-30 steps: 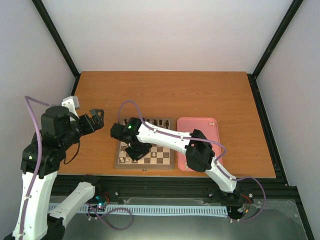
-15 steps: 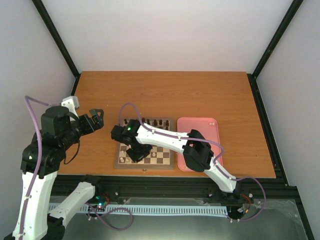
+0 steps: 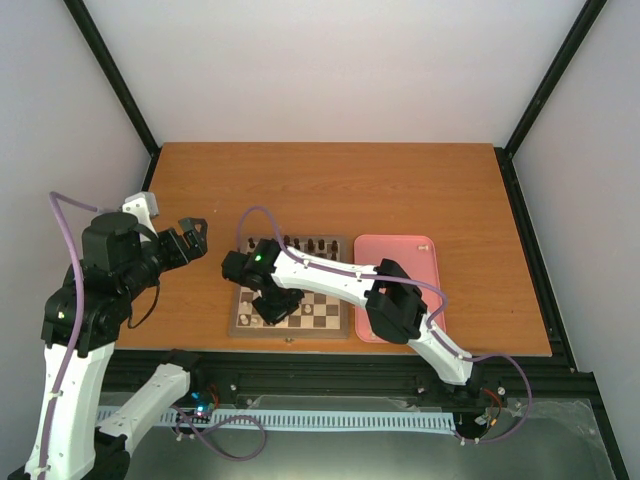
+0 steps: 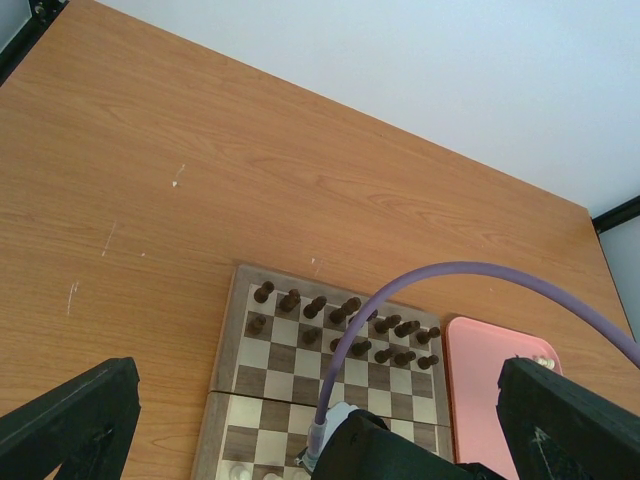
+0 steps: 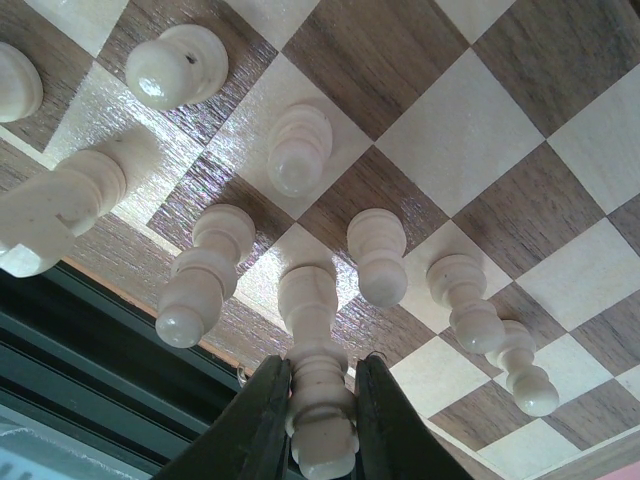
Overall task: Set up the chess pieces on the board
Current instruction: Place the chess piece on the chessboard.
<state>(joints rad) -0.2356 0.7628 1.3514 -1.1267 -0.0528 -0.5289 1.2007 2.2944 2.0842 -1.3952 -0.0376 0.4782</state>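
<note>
First, overhead: a square wooden chessboard with dark brown and cream checks (image 3: 338, 322) lies near the front edge of the orange-brown wooden table (image 3: 330, 185). A pink rectangular tray (image 3: 405, 255) sits just beside it on the right. Dark brown chessmen (image 3: 305, 244) fill the far rows. The right gripper (image 3: 272, 310) is low over the board's near-left part, its arm reaching across from the right. A few tiny cream-white chessmen (image 3: 305, 311) show on the near rows. The left gripper (image 3: 190, 235) hangs raised off the board's left side, apart from it. Left wrist view: two black fingers (image 4: 75, 420) stand wide apart with nothing between them, so this pincer is released; board and tray lie ahead and below. Right wrist view: dark fingers (image 5: 255, 425) are clenched on a tall cream-white chessman (image 5: 322, 415), head nearest the lens. Its long axis runs straight out from the jaws toward the board, roughly upright like the neighbours around it. The base seems to meet a square in the row nearest the board's edge; contact cannot be told. Judgement: this is the placing step, and the right arm is the nearer one. The next move likely calls for a release and a straight lift along that axis, since close neighbours on both sides could be knocked.
</note>
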